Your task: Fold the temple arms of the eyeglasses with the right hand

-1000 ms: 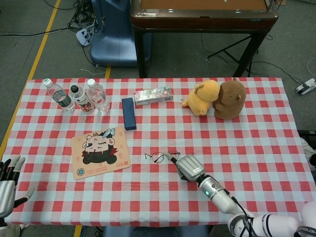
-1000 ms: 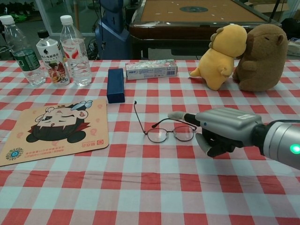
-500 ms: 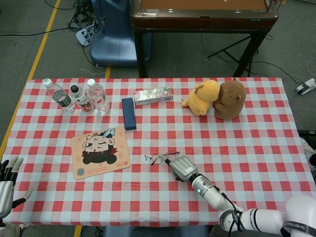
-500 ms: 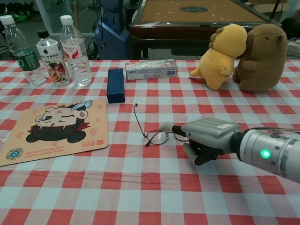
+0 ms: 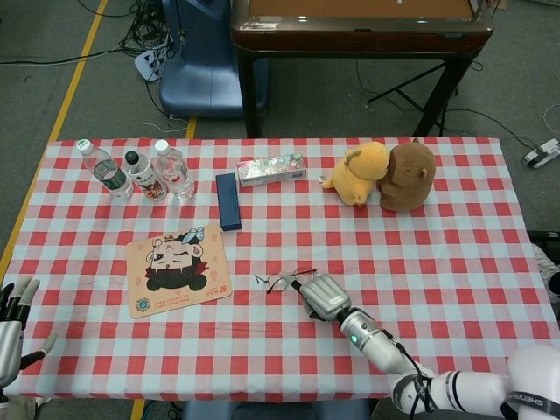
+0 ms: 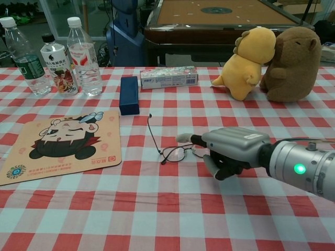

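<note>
**Right hand at the eyeglasses, mid-table**

Surface: table under a red-and-white checked cloth. Room: grey floor, a yellow line along the far-left floor, a blue chair and a dark wooden table with an orange top beyond the far edge, cables on the floor.

Writing: the three clear plastic water bottles at far left carry labels, green on the leftmost, red and white on the other two; text too small to read. The long patterned box has a white label strip, unreadable. The tan cartoon-face mat shows a QR-like mark at its near-left corner. A dark blue rectangular case lies between mat and box. A yellow plush toy and a brown plush toy sit touching at far right.

Task thing: thin dark wire-frame eyeglasses lie on the cloth near the table's middle, just right of the mat. The lens front runs roughly left-right. The left temple arm stands unfolded, pointing toward the far side; the right side is hidden behind the hand.

Right hand: silver, lying low over the right end of the frame, one finger stretched left across the lenses and touching the frame, the rest curled under. Whether anything is pinched, cannot tell.

Left hand: near-left table corner, fingers spread, holding nothing.
</note>
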{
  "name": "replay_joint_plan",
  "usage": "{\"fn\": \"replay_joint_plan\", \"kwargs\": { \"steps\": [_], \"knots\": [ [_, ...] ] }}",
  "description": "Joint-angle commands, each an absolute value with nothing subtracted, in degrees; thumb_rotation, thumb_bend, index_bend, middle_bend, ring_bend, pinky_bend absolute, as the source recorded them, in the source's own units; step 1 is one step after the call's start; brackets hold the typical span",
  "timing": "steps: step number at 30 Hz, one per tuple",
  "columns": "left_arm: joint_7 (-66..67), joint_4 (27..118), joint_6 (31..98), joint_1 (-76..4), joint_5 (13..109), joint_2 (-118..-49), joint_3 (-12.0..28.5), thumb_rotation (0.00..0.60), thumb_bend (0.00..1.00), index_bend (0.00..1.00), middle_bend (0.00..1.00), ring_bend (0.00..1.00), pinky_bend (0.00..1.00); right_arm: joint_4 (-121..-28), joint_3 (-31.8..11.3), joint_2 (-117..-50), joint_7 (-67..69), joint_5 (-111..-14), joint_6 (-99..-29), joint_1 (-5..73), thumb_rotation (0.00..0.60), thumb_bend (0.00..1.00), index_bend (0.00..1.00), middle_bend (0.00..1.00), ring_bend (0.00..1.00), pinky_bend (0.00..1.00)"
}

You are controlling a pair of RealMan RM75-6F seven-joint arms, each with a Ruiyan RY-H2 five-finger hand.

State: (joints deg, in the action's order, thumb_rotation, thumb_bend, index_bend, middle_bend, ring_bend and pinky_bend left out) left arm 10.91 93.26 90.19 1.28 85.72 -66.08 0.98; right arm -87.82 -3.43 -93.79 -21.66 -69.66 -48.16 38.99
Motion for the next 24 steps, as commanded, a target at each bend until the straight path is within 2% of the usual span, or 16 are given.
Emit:
{"fn": "replay_joint_plan", "kwargs": {
  "steps": [1, 11, 24],
  "knots": [
    [11.1, 93.4, 90.2, 1.2, 85.9, -66.1, 1.0, 0.6, 0.25, 0.0, 0.0, 0.0, 0.0, -91.2, -2.4, -91.0, -21.0, -72.7, -50.6, 38.0, 0.6, 0.78, 0.0, 1.0, 1.0, 1.0],
    [11.4, 93.9, 90.2, 1.0, 86.4, -66.1, 1.0, 0.6, 0.25, 0.0, 0.0, 0.0, 0.0, -100.0, 1.1, -85.8, -25.2, -80.4, -55.0, 36.5, 0.6, 0.78, 0.0, 1.0, 1.0, 1.0],
    [10.3, 93.2, 90.5, 1.4, 86.1, -66.0, 1.0, 0.6, 0.25, 0.0, 0.0, 0.0, 0.0, -98.9, -1.7, -91.5, -44.4, -76.4, -54.4, 40.0, 0.6, 0.79, 0.0, 1.0, 1.0, 1.0]
  ]
}}
